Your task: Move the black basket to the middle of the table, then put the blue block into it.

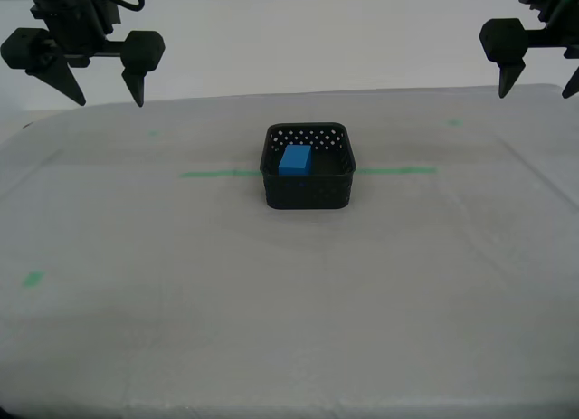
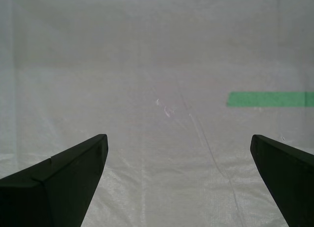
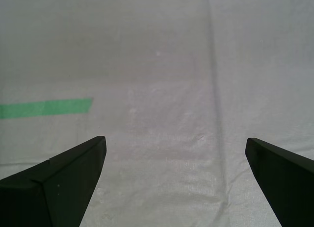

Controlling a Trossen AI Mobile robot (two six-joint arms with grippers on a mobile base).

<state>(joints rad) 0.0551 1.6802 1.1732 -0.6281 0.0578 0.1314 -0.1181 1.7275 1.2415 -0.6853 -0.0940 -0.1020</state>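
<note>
Both claws are seen spread wide and empty: first claw, second claw, raised above bare bench. Blue block lies inside black basket, mid-bench on green tape line. Task judged complete; no further placing needed.

Light is soft and even, fairly bright, seemingly from overhead; the table reads pale grey-white with no hard glare; the black basket throws only a faint shadow at its base, and its dark walls lose detail; the blue block is saturated yet soft-edged. The exterior view is slightly grainy; in both wrist views my fingers are near-black silhouettes with little surface detail, while the cloth weave stays fairly sharp; the green tape looks crisp.
</note>
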